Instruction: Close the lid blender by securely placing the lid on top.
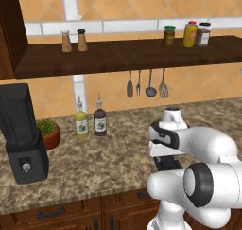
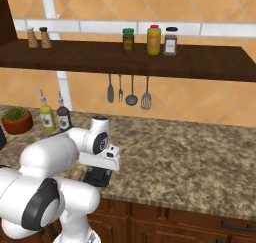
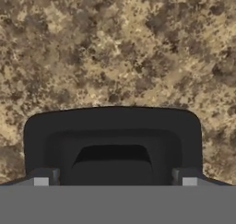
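Speckled brown granite counter (image 1: 113, 148) runs below a dark wooden shelf (image 1: 132, 56) and carries, largest first, the blender (image 1: 21, 134) at its left end near the front edge: a boxy dark grey base with one round knob and a tapered black jar whose top stands uncovered. Beside it at the back stand a potted plant (image 1: 47, 132) and two bottles (image 1: 90, 120). The lid (image 3: 113, 144), a small flat black slab with rounded corners and a raised centre, lies flat on the counter close to its front edge, well apart from the blender and directly under the gripper (image 3: 113, 181). The fingertips (image 3: 41, 178) stand apart, one at each side edge of the lid; whether they touch it cannot be told. Judged from its form, the lid is light, rigid and smooth, so it may slip; the flat opposite side edges offer the soundest hold.
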Motion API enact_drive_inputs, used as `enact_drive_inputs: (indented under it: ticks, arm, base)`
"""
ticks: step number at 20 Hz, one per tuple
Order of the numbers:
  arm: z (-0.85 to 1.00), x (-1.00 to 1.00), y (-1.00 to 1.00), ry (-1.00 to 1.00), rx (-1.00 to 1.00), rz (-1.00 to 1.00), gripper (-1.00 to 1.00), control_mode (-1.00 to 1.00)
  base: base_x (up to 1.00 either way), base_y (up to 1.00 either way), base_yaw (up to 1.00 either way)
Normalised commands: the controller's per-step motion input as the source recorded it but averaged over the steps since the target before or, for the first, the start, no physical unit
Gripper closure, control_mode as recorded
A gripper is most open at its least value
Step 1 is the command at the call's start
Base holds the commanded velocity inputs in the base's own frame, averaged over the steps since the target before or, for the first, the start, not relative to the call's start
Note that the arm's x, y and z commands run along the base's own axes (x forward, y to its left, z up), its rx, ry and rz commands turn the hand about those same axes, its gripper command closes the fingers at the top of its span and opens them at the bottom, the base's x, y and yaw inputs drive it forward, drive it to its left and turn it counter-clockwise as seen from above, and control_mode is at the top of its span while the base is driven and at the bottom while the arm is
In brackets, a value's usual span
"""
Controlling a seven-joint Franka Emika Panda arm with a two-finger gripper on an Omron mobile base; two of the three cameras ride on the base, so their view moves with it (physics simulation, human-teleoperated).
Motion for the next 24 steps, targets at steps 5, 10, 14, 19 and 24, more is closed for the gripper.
enact_drive_inputs:
  ticks: [5,10,14,19,24]
  arm:
    - [-0.01,-0.08,0.03,-0.03,0.0,0.0,-1.0,-1.0]
    - [-0.05,-0.02,0.0,-0.04,0.0,0.0,-1.0,-1.0]
    - [-0.26,0.0,0.0,-0.06,0.0,0.0,-1.0,-1.0]
    - [-0.31,0.0,0.0,-0.01,0.0,0.0,-1.0,-1.0]
    - [-0.16,-0.16,0.05,0.0,-0.02,0.01,-1.0,-1.0]
  base:
    - [0.0,0.0,0.0]
    - [0.0,0.0,0.0]
    - [0.0,0.0,0.0]
    - [0.0,0.0,0.0]
    - [0.0,0.0,0.0]
